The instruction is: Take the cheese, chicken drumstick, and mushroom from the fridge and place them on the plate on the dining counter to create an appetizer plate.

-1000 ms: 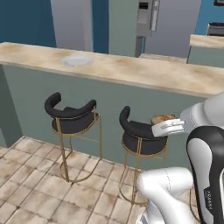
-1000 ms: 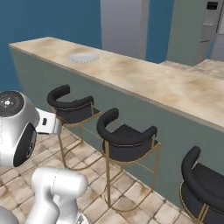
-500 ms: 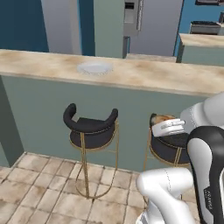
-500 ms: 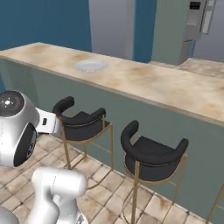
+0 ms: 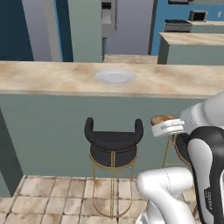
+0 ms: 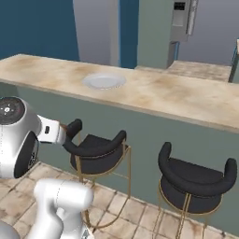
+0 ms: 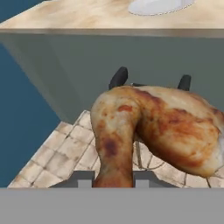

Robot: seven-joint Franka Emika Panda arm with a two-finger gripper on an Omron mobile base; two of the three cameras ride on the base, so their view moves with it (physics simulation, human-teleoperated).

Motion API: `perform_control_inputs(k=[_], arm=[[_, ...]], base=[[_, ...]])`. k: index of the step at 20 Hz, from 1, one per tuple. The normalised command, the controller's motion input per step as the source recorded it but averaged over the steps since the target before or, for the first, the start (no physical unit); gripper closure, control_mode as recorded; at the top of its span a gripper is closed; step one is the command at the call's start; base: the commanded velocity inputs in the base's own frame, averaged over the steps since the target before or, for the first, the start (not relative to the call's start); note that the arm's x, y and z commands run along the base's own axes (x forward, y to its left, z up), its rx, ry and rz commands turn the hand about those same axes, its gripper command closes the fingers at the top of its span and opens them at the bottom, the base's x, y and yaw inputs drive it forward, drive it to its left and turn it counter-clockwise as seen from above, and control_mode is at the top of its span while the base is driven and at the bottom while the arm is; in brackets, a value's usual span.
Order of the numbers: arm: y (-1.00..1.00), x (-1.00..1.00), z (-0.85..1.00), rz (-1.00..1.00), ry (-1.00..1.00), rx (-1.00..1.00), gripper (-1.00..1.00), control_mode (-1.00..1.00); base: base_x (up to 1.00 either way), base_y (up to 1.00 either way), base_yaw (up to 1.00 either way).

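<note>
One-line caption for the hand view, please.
End effector holds a chicken drumstick before the dining counter and plate.

Drumstick (image 7: 153, 131): glossy orange-brown, lumpy, darker charred patches; thick end to right, narrow end pointing down between gripper (image 7: 114, 180) tips, held there. In left base view, drumstick seen as small brown lump at hand, above stool level, short of bench front.

Plate (image 5: 114, 77): flat, round, white-grey, nothing on it, resting on bench (image 5: 52, 76) with beige marble-look top and grey-green front.
</note>
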Motion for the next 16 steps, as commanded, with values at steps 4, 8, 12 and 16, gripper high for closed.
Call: perform_control_inputs(k=[4,8,12,16], arm=[[0.00,0.00,0.00,0.00,0.00,0.00,1.00,1.00],[0.00,0.00,0.00,0.00,0.00,0.00,1.00,1.00],[0.04,0.21,0.00,-0.08,-0.01,-0.02,1.00,-1.00],[0.06,0.25,0.09,-0.24,-0.04,-0.06,1.00,-1.00]], base=[[0.96,0.61,-0.37],[1.00,0.56,-0.37],[0.74,0.25,-0.26],[0.00,0.00,0.00]])
